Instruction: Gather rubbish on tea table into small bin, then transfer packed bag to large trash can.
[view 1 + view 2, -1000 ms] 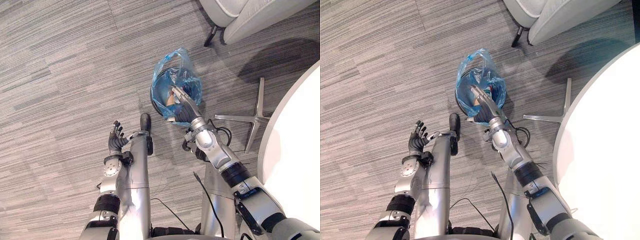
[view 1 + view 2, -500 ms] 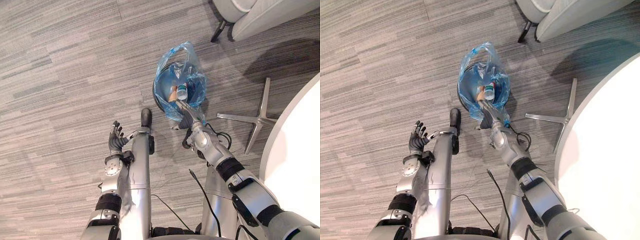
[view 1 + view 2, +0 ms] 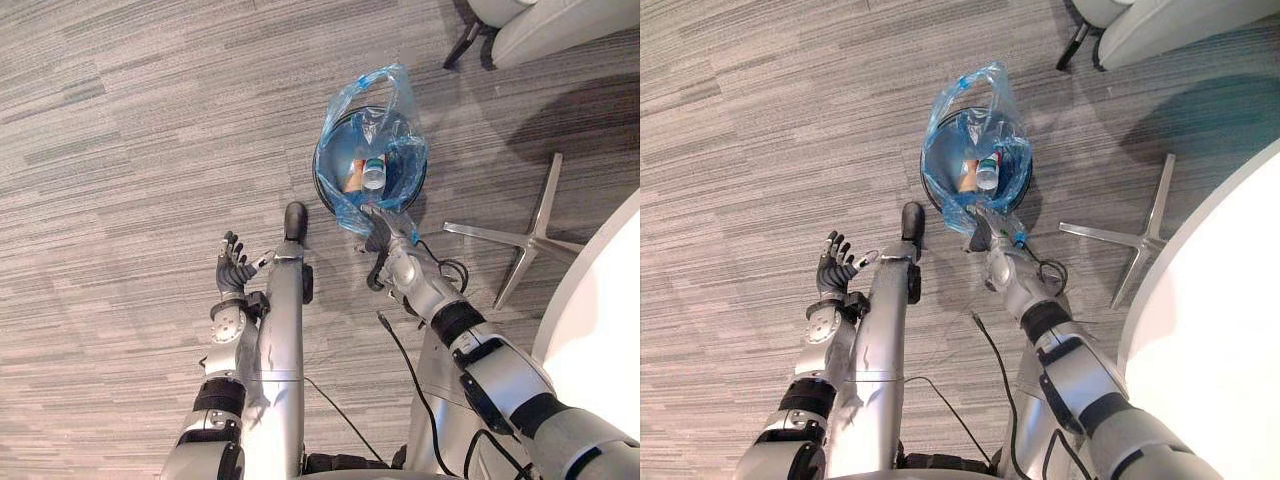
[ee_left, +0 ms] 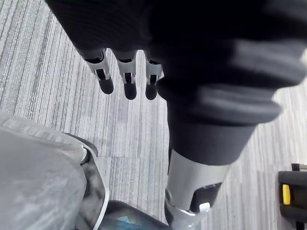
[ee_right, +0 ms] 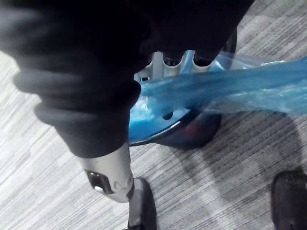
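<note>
Where the blue bag [image 3: 395, 88] lines the small bin [image 3: 318, 182] on the floor, right hand [image 3: 383, 232] meets its near edge, grip hidden by film, cannot tell; left hand [image 3: 232, 270], fingers spread, well apart.

Left hand [image 4: 125, 72], fingers [image 4: 103, 76] straight, above carpet [image 4: 43, 91]

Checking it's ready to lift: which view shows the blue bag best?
The left eye view: the blue bag shows whole, open in the small bin, the right hand at its rim. The right eye view matches; the right wrist view gives a stretched strip.
</note>
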{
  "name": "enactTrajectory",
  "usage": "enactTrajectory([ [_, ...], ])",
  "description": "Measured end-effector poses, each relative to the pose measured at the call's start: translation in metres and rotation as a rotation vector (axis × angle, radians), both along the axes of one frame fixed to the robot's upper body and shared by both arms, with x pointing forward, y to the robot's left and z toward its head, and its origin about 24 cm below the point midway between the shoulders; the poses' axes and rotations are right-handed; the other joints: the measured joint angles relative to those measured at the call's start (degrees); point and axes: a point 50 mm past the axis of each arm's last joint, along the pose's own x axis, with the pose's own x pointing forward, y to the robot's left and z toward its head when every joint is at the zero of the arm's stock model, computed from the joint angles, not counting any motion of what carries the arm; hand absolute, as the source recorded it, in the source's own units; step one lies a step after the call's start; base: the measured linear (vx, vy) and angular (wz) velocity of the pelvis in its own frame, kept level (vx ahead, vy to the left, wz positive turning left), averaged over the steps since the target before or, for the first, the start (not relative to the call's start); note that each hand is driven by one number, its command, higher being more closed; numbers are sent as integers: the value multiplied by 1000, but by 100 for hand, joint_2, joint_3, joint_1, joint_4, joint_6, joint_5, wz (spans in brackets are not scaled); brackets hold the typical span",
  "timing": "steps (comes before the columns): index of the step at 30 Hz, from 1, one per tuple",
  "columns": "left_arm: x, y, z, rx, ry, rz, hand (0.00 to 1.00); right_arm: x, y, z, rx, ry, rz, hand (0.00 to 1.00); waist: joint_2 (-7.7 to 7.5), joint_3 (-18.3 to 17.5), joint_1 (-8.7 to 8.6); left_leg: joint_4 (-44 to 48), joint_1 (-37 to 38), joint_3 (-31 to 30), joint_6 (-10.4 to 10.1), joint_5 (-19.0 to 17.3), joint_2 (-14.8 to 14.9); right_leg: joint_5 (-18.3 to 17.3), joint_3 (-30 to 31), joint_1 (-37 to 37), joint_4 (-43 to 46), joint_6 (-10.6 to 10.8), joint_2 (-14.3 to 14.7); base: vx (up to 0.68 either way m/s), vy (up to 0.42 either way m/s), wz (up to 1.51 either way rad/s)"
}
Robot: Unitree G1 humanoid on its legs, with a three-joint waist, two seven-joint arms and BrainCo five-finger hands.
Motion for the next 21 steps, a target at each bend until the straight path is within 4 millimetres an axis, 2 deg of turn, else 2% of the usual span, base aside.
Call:
enactTrajectory([
  [13,-1,-6,-8,-26,35,-7,0,0,-1,2,109,18,-16,100,7,-211,16,11,59,-18,-2,8,10,-8,-10,56,6,4,13,-1,2,0],
  [21,-2,-11,-13,-40,64,-20,0,-25,12,15,269,-93,66,100,0,-215,-12,12,612,-30,5,-23,98,-9,-48,691,-142,6,99,-14,24,-4],
])
